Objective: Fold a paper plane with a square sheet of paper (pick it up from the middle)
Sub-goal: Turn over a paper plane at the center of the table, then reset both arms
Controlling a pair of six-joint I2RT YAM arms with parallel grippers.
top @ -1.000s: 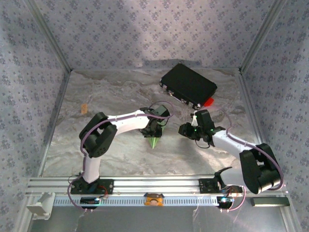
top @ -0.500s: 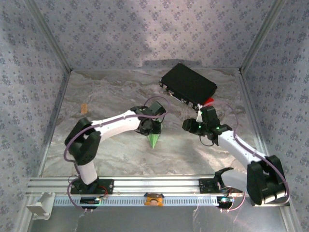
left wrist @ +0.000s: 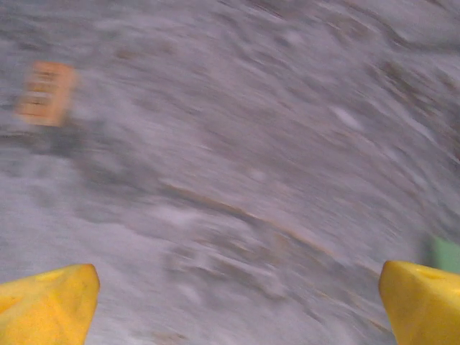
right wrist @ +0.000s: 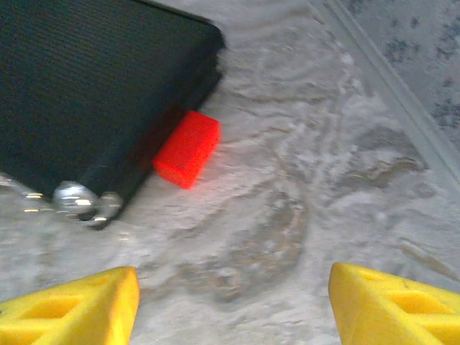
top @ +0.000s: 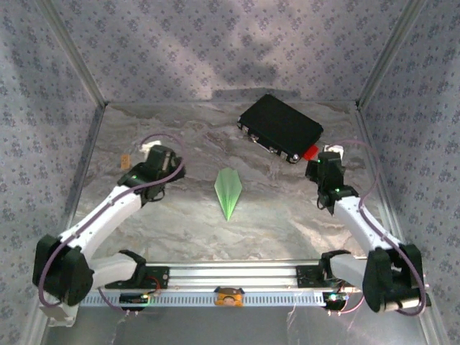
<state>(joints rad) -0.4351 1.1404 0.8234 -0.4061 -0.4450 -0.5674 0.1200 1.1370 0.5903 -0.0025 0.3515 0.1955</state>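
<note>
The square sheet of paper lies folded as a slim pale green paper plane point(top: 228, 192) flat on the table's middle, its point toward the near edge. My left gripper point(top: 151, 152) has drawn off to the plane's left and hangs open over bare table, its yellow fingertips point(left wrist: 50, 305) wide apart around nothing point(left wrist: 237, 309). A green sliver of the plane point(left wrist: 447, 253) shows at that view's right edge. My right gripper point(top: 327, 159) stands open to the plane's right, beside the black case, with nothing between its fingers point(right wrist: 233, 309).
A black rectangular case point(top: 280, 127) lies at the back right with a small red tab point(top: 310, 152) against its near corner, both close ahead in the right wrist view point(right wrist: 187, 147). A small orange tag point(top: 125, 162) sits at the left. Patterned walls enclose the table.
Both grippers opened and pulled away from the plane, left arm swinging far left, right arm toward the case. The plane, flat under the left gripper before, now lies free.
</note>
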